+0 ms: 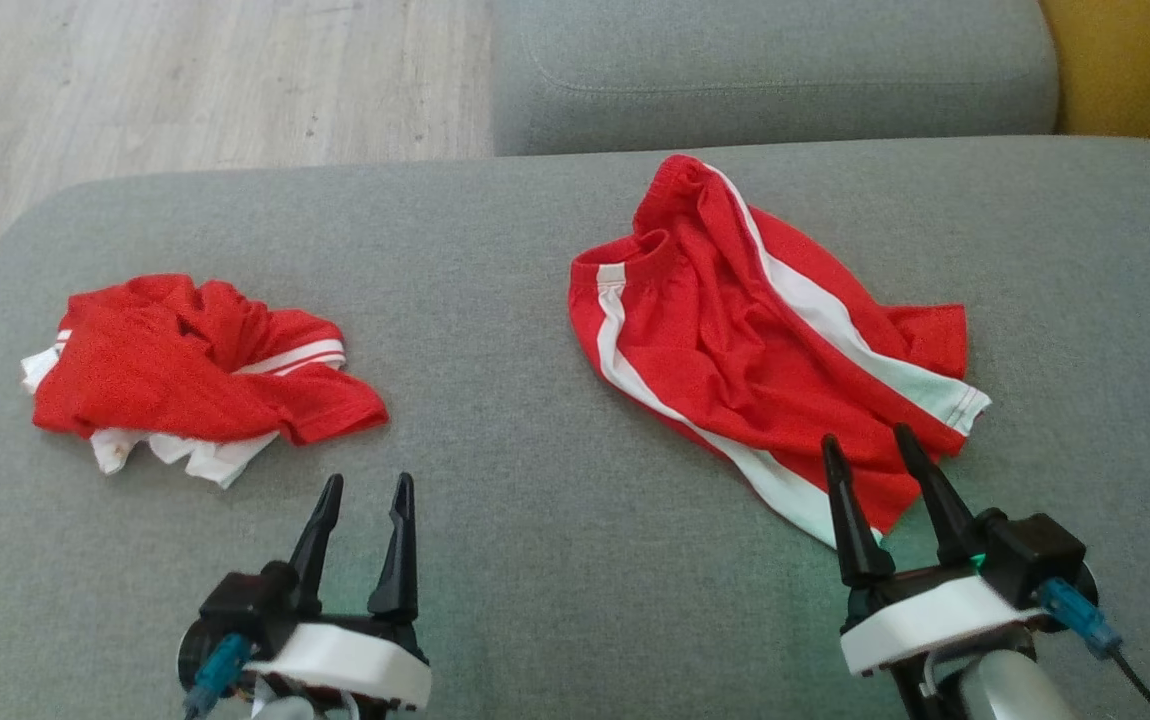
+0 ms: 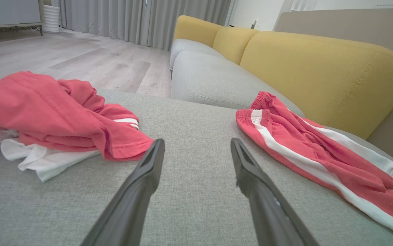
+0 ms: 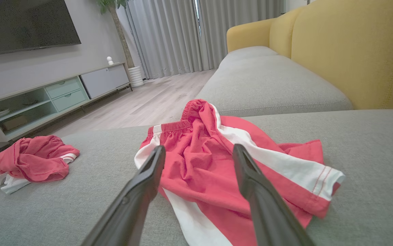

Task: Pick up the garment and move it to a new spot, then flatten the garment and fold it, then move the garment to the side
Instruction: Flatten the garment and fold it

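Note:
The garment, red shorts (image 1: 735, 330) with white side stripes, lies rumpled and partly spread on the right of the grey seat cushion (image 1: 555, 560). My right gripper (image 1: 863, 437) stands open just above the shorts' near hem, and nothing is between its fingers. In the right wrist view the shorts (image 3: 200, 160) lie under and past the open right gripper (image 3: 199, 147). My left gripper (image 1: 369, 480) is open and empty over bare cushion at the lower left. The left wrist view has the left gripper (image 2: 197, 141) with the shorts (image 2: 306, 150) to its right.
A crumpled red and white shirt (image 1: 195, 370) lies on the cushion's left, also seen as the shirt (image 2: 46, 116) close to my left fingers. A second grey cushion (image 1: 775, 70) and the yellow backrest (image 2: 319, 68) lie beyond. Wooden floor (image 1: 185, 80) borders the far left edge.

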`<state>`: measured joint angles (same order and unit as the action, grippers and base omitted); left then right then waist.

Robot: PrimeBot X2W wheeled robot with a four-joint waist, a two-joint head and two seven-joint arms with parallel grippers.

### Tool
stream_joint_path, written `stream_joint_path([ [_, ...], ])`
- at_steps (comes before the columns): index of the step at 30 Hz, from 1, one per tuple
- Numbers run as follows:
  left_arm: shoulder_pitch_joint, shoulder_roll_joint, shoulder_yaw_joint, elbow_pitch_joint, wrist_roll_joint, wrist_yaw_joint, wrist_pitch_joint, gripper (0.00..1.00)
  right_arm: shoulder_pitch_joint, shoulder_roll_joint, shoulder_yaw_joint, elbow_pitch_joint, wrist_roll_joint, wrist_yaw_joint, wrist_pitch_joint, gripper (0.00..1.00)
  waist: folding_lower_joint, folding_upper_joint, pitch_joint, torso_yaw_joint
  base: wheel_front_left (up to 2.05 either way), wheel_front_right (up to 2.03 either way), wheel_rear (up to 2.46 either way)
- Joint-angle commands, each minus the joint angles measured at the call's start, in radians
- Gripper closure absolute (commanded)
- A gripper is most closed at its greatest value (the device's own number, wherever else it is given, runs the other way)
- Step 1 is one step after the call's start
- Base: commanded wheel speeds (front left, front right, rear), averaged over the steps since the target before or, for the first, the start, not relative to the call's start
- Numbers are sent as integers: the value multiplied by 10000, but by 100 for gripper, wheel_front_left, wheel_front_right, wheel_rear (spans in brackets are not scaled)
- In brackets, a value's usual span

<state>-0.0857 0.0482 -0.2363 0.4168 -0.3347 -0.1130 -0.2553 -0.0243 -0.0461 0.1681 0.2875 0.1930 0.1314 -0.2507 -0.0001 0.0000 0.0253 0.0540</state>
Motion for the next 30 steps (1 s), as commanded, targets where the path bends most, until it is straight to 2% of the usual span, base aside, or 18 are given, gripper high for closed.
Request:
stream_joint_path([
  [1,-307,22,206,-272,-9,54,-65,0,-171,-41,270,-260,-56,-7,-110,0,1,0,-29,37,0,0,0],
  [8,-395,21,207,-365,-163,111,-65,0,-180,-41,262,-87,-100,-7,-110,0,1,0,-3,9,0,0,0],
  [17,-391,21,123,-544,-244,151,-65,0,-199,-41,356,1544,-767,-7,339,0,1,0,32,-112,0,0,0],
  [26,-472,21,-58,-636,-327,183,-65,0,-546,-41,-50,2345,-1768,-7,888,0,1,0,207,-70,0,0,0],
  [30,-548,21,-102,-645,-345,187,-65,0,-722,-41,-104,2558,-1825,-7,975,0,1,0,319,-3,0,0,0],
])
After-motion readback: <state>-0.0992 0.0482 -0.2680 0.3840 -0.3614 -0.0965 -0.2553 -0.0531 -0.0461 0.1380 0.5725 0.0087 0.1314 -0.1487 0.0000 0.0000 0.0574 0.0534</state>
